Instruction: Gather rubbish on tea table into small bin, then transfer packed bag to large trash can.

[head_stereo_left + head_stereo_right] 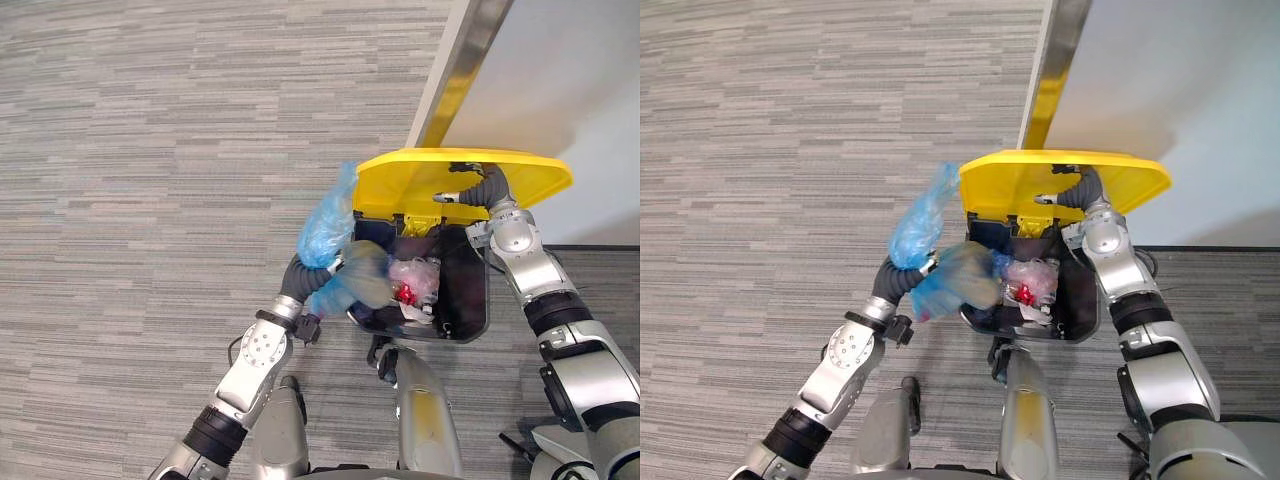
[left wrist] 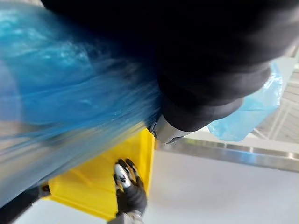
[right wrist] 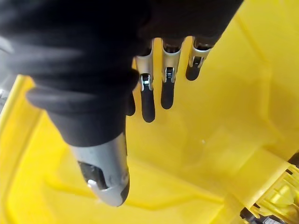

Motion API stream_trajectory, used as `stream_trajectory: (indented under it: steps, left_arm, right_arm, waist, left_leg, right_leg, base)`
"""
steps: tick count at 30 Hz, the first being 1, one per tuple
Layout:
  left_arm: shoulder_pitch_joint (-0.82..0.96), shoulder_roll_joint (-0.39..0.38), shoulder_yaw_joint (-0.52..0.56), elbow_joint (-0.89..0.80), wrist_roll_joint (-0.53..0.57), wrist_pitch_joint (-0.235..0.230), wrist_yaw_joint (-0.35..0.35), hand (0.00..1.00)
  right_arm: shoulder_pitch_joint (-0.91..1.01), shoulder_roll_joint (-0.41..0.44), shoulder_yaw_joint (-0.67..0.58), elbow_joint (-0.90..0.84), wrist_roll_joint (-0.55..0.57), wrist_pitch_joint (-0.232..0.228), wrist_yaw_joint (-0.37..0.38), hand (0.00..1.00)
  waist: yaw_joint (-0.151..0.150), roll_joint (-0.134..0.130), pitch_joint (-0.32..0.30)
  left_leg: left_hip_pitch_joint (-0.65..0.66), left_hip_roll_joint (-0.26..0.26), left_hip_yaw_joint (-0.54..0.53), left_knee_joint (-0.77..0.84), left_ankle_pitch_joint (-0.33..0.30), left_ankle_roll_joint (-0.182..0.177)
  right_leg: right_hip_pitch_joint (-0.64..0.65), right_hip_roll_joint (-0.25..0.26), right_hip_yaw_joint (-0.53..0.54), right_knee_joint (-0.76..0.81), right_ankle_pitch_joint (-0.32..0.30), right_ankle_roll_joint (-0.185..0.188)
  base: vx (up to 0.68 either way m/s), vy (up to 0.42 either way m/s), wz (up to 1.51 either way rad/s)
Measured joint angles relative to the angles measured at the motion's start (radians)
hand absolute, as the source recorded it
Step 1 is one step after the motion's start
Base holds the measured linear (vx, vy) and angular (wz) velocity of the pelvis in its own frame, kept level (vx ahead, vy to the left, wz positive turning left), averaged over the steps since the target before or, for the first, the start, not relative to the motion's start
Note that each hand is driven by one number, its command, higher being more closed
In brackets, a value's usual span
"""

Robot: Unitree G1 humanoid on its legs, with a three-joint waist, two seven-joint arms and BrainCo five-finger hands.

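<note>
The large trash can [image 1: 478,300] is dark with a yellow lid [image 1: 400,185] standing raised. My right hand [image 1: 452,197] rests straight fingers [image 3: 167,91] flat against the lid's underside and holds it up, open. My left hand [image 2: 169,132] is closed on the neck of a blue plastic bag [image 1: 327,228]. The bag's loose top sticks up above the hand, and its full lower part [image 1: 958,280] hangs at the can's left rim, partly over the opening. Its fingers are buried in the plastic.
Inside the can lies crumpled pale rubbish with a red piece [image 1: 410,285]. A white wall [image 1: 570,80] with a metal edge strip [image 1: 465,60] stands right behind the can. Grey striped carpet [image 1: 150,150] stretches out on the left.
</note>
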Motion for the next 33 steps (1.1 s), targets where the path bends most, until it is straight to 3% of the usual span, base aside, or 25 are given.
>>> stream_trajectory:
  steps: [8,12,17,22,33]
  left_arm:
    - [-0.136,-0.013,-0.154,-0.043,-0.012,-0.030,-0.008,1.00]
    - [-0.245,-0.048,-0.249,0.061,0.005,-0.025,-0.007,1.00]
    - [-0.386,-0.077,-0.261,0.227,0.063,0.007,0.015,1.00]
    - [-0.469,-0.122,-0.268,0.322,0.114,0.030,0.037,1.00]
    - [-0.498,-0.154,-0.224,0.447,0.187,0.061,0.070,1.00]
  right_arm:
    - [-0.089,0.005,0.073,0.046,0.020,0.003,0.003,0.00]
    - [-0.117,0.021,0.098,0.046,0.019,0.014,0.006,0.00]
    - [-0.177,0.040,0.097,0.033,0.018,0.016,0.012,0.00]
    - [-0.180,0.040,0.086,-0.007,0.019,0.020,0.017,0.00]
    - [-0.180,0.080,0.037,-0.059,0.026,0.021,0.011,0.00]
  waist:
    - [-0.005,-0.015,0.029]
    - [-0.011,-0.015,0.032]
    - [-0.022,-0.034,0.060]
    - [-0.028,-0.036,0.070]
    - [-0.025,-0.040,0.072]
  left_leg:
    - [-0.004,0.004,0.022,0.037,-0.020,0.004]
    - [-0.023,0.013,0.028,0.065,-0.031,0.007]
    - [-0.054,0.022,0.052,0.092,-0.036,0.008]
    - [-0.083,0.030,0.054,0.118,-0.042,0.005]
    - [-0.135,0.042,0.057,0.151,-0.055,0.005]
  right_leg:
    - [-0.003,0.009,0.021,-0.006,0.019,-0.004]
    - [-0.006,0.022,0.027,-0.026,0.037,-0.005]
    - [-0.038,0.031,0.045,-0.032,0.054,-0.005]
    - [-0.058,0.035,0.046,-0.032,0.064,-0.020]
    - [-0.098,0.036,0.045,-0.027,0.070,-0.020]
  base:
    - [-0.01,0.028,-0.10]
    - [-0.02,0.026,-0.08]
    - [-0.02,0.011,-0.14]
    - [0.00,0.006,-0.03]
    - [0.00,0.007,-0.01]
